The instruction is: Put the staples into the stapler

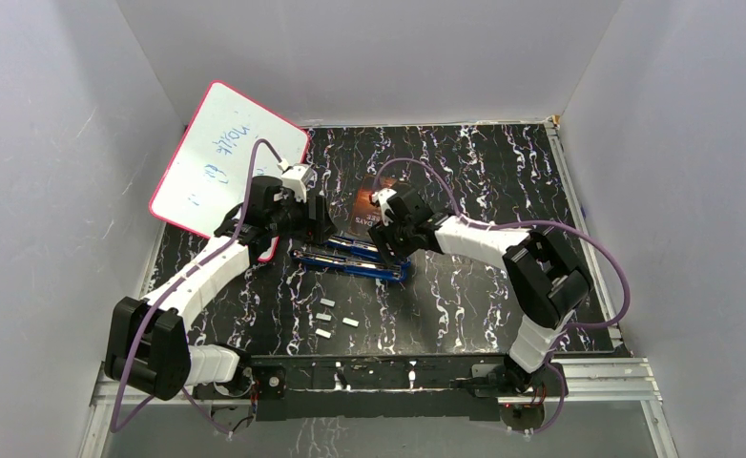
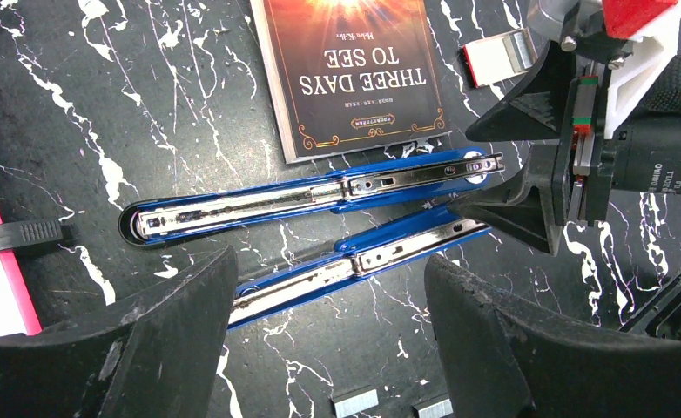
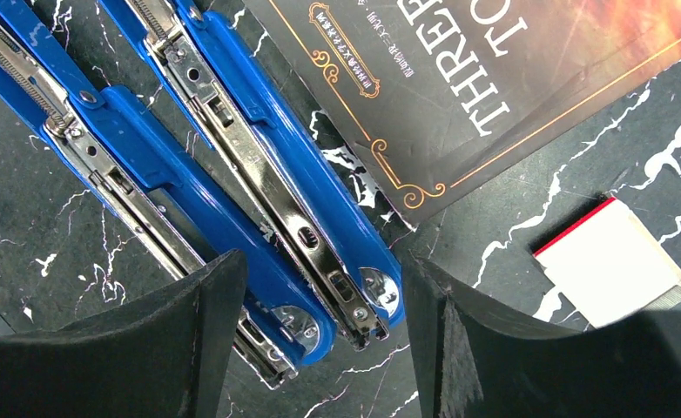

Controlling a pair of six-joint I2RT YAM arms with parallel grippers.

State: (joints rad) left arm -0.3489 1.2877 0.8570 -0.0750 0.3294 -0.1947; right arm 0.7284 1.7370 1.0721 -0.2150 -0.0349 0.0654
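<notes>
While left hand (image 2: 328, 274), right hand (image 3: 322, 270) spread above stapler (image 2: 259, 202), book (image 2: 354, 70) reads "THREE DAYS TO SEE".

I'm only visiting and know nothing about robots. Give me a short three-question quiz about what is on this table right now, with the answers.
1. True or false: the staples already sit inside the blue stapler.
2. What lies on the table just beyond the stapler? A) a mug B) a book C) scissors
3. What are the left hand and the right hand holding?

Key
1. False: the strips lie loose on the table, apart from the stapler.
2. B: its cover reads Three Days to See.
3. Nothing: both hands are open, over the opened stapler.
</notes>
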